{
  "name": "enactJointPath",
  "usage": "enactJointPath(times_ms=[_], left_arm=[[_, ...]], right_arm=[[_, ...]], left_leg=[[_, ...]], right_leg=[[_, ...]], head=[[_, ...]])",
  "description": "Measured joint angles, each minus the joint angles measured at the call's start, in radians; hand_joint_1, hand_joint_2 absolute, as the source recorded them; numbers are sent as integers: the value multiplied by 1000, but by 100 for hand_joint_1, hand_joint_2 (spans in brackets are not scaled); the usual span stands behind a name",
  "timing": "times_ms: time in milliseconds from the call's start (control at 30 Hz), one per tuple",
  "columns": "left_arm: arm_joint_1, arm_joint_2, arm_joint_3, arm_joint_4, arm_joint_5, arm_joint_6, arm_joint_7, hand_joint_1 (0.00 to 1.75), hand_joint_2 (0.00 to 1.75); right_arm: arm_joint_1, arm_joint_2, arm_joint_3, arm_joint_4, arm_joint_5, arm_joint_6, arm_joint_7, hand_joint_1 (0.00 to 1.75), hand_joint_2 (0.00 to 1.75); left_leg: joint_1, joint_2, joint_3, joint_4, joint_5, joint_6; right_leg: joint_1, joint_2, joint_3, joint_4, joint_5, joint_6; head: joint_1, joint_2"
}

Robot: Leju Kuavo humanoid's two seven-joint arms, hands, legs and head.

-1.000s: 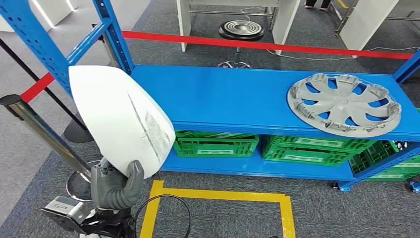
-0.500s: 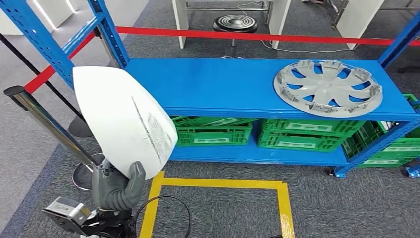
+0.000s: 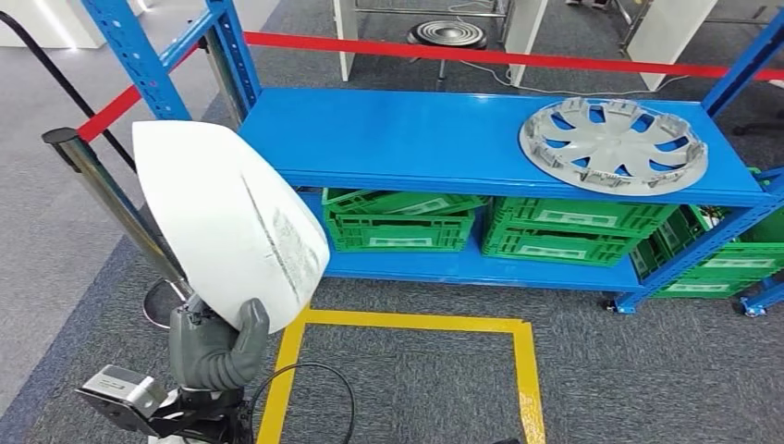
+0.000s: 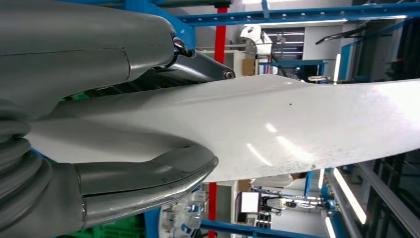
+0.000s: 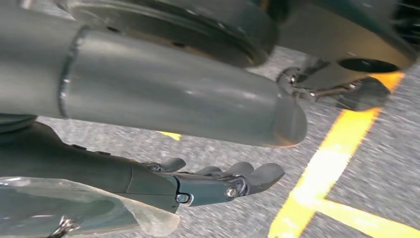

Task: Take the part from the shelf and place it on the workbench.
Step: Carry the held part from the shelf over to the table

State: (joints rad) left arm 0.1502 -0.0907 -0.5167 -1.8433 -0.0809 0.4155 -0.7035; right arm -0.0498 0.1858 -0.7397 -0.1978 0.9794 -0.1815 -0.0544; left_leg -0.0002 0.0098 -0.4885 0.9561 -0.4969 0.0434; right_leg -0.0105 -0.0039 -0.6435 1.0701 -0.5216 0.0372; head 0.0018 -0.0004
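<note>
Shelf (image 3: 416, 139) sits a touch farther off in the head view than a second ago: camera has moved, robot backing away from it, not the things shifting. Left hand (image 3: 217, 347) grips the white part (image 3: 226, 217) by its lower edge, thumb on one face, fingers behind, panel upright and already off the shelf, near its left post; held so for carrying. Right hand (image 5: 218, 181) hangs toward the floor beside a yellow floor line (image 5: 322, 168), fingers loosely apart, holding nothing. Grey wheel cover (image 3: 613, 143) lies on the shelf's right end
</note>
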Motion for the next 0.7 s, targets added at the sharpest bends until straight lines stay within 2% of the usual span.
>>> enactJointPath(times_ms=[33,67,100,133,167,200,233,267,300,333,367,433,467,500,567,600,633,667,700], left_arm=[[0,0,0,0,0,0,0,175,175],[1,-1,1,0,0,0,0,175,175],[1,-1,1,0,0,-1,0,175,175],[1,-1,2,0,0,-2,0,175,175],[1,-1,2,0,0,-4,0,175,175],[1,-1,2,0,0,-6,0,175,175],[1,-1,2,0,0,-9,0,175,175],[1,-1,2,0,0,-10,0,175,175],[1,-2,3,0,0,-12,0,175,175],[1,-2,3,0,0,-13,0,175,175],[1,-2,4,0,0,-15,0,175,175],[2,-2,4,0,0,-19,0,175,175],[2,-2,4,0,-1,-20,0,175,175],[2,-2,5,0,-1,-21,0,175,175],[3,-2,5,0,-2,-22,0,175,175],[3,-1,5,0,-2,-23,0,175,175],[3,-1,5,0,-3,-23,0,175,175],[4,-1,5,0,-4,-24,0,175,175],[4,-1,5,0,-5,-24,0,175,175]], right_arm=[[0,0,0,0,0,0,0,0,0],[0,0,0,0,1,0,0,0,0],[0,0,0,0,0,0,0,0,0],[0,0,-1,0,-1,0,0,0,0],[0,0,-2,0,-3,0,0,0,0],[0,0,-3,0,-5,0,1,0,0],[-1,0,-4,0,-6,-2,1,0,0],[-2,1,-4,0,-7,-7,2,0,0],[-3,2,-5,0,-9,-15,4,0,0],[-5,4,-5,0,-10,-22,6,0,0],[-6,7,-6,0,-9,-25,8,0,0],[-4,10,-6,0,-2,-7,8,0,0],[-3,10,-6,0,2,3,8,0,0],[-2,11,-6,0,6,10,8,0,0],[0,12,-6,0,11,15,7,0,0],[1,12,-6,0,13,20,6,0,0],[2,12,-6,0,15,27,4,0,0],[2,11,-6,0,16,33,2,0,0],[2,11,-6,0,17,38,1,0,0]], left_leg=[[0,0,-16,1,12,3],[-1,0,-33,2,24,4],[-1,1,-51,3,35,3],[-2,1,-68,4,46,1],[-2,2,-85,6,57,-2],[-1,2,-99,9,67,-5],[-2,1,-112,14,76,-9],[-4,1,-121,22,82,-13],[-7,0,-128,31,88,-18],[-9,0,-133,39,93,-22],[-9,1,-138,44,98,-27],[-6,-2,-145,53,93,-38],[-4,-4,-154,75,70,-45],[-1,-6,-169,117,33,-51],[0,-6,-207,249,-51,-60],[0,-6,-219,305,-73,-61],[0,-6,-217,331,-77,-60],[0,-5,-198,318,-62,-55],[-2,-2,-161,266,-35,-47]], right_leg=[[-1,1,-18,61,-54,3],[-1,1,-33,130,-93,5],[-1,2,-39,186,-105,7],[-1,1,-35,219,-87,9],[-1,1,-17,223,-50,9],[-2,1,18,192,-12,9],[-2,1,71,131,6,8],[-2,2,135,49,1,7],[-3,2,190,-32,-23,5],[-2,3,227,-90,-49,1],[-1,4,243,-122,-64,-5],[-2,-1,235,-125,-65,-23],[-3,-7,230,-125,-59,-31],[-3,-13,225,-125,-54,-38],[-1,-26,212,-122,-46,-43],[1,-33,207,-119,-43,-44],[4,-42,202,-117,-42,-44],[7,-50,201,-114,-41,-45],[10,-59,202,-112,-41,-44]], head=[[3,0],[5,0],[6,0],[7,0],[7,0],[7,0],[8,0],[8,0],[8,0],[8,0],[8,0],[6,0],[5,0],[4,0],[3,0],[2,0],[2,0],[2,0],[2,0]])
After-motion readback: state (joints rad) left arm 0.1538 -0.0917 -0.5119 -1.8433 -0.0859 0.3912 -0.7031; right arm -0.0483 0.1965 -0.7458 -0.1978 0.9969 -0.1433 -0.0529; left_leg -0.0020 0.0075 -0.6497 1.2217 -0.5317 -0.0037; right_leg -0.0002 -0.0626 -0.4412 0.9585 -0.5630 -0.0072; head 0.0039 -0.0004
